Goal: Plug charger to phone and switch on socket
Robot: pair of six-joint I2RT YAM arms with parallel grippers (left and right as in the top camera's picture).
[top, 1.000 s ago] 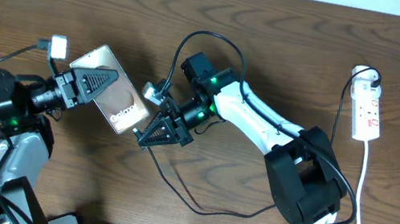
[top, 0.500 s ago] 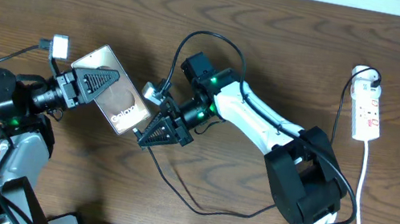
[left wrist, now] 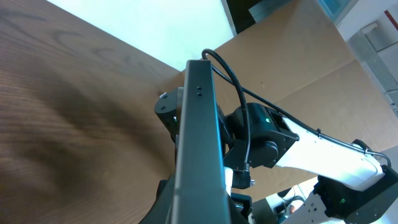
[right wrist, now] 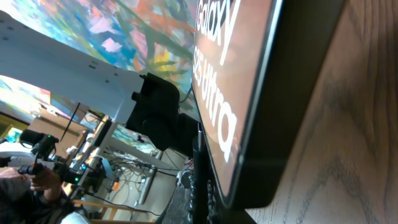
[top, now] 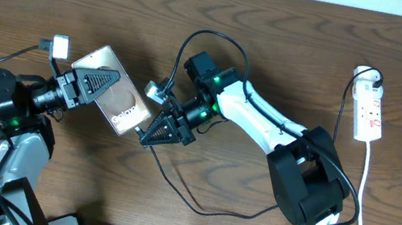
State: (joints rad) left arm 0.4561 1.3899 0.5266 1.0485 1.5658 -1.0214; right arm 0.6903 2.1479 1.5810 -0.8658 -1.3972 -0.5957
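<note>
Overhead, the phone [top: 125,104] shows its gold screen and sits slanted in the left claw [top: 108,81], which is clamped on its upper-left half. The right claw [top: 143,140] is just beside the phone's lower-right end. This claw is together. The charger [top: 197,209] runs over the tabletop [top: 282,20] below and to the right of the phone. The socket [top: 371,108] lies well apart, far to the right of the phone.
</note>
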